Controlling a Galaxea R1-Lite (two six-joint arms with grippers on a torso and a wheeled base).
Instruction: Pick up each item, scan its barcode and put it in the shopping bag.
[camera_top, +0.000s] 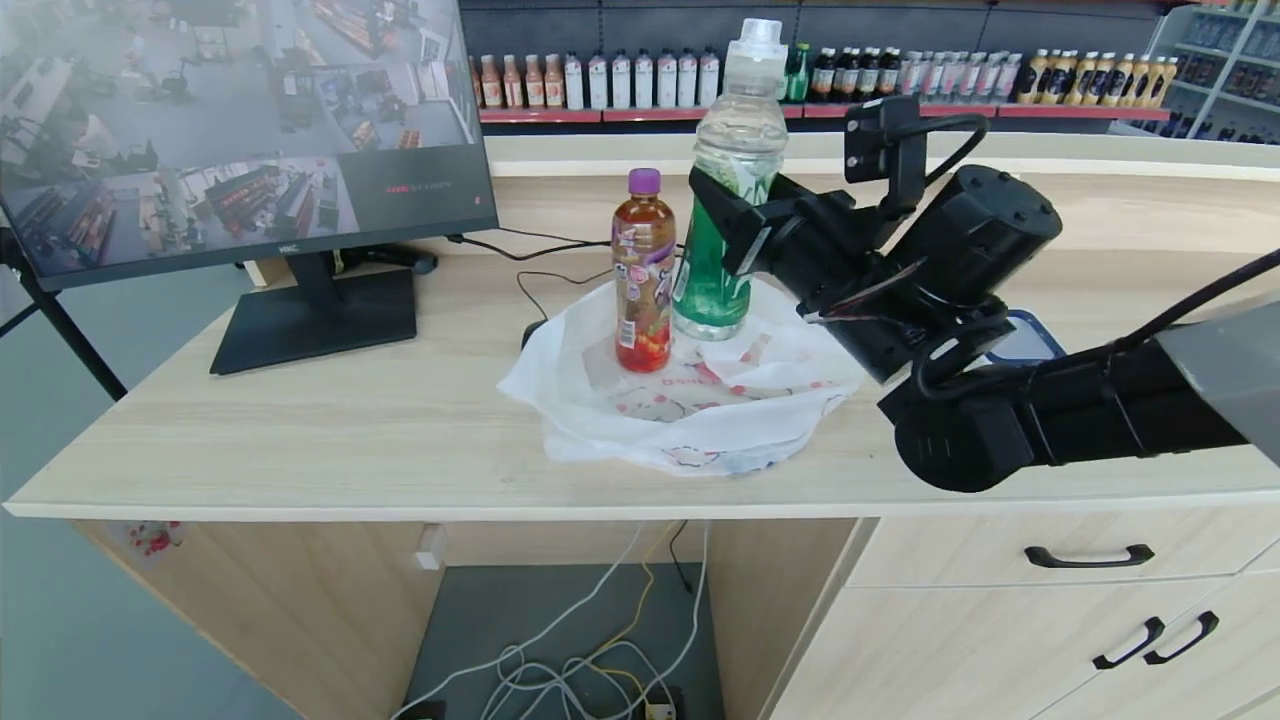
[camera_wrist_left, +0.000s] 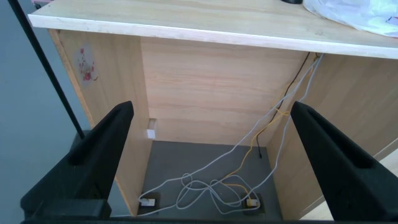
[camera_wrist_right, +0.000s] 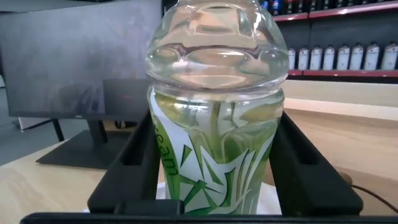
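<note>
1. In the head view, the pale wood-grain worktop runs across the middle of the frame. A dark flat monitor on a square black foot fills the upper left, and a thin black cable loops just right of that foot.
2. At centre lies the crumpled white plastic shopping bag. An orange drink bottle with a purple cap stands upright on it.
3. Just right of that, the right end effector is clamped on the clear green-labelled bottle. The bottle is upright with its base at the bag's rear folds. We cannot tell whether it rests there.
4. The black arm covers most of a blue-rimmed flat object at centre right. A shelf of bottles lines the top edge, and loose cables tangle at bottom centre.
5. In the left wrist view, the left end effector is spread wide and holds nothing, with its matte black fingers well apart. It sits in front of the worktop edge, facing the kneehole with its white and yellow cables. A corner of the bag lies on the worktop.
6. The right wrist view shows the ribbed, transparent shoulder of the bottle. Both fingers press against the label, with the monitor behind.
</note>
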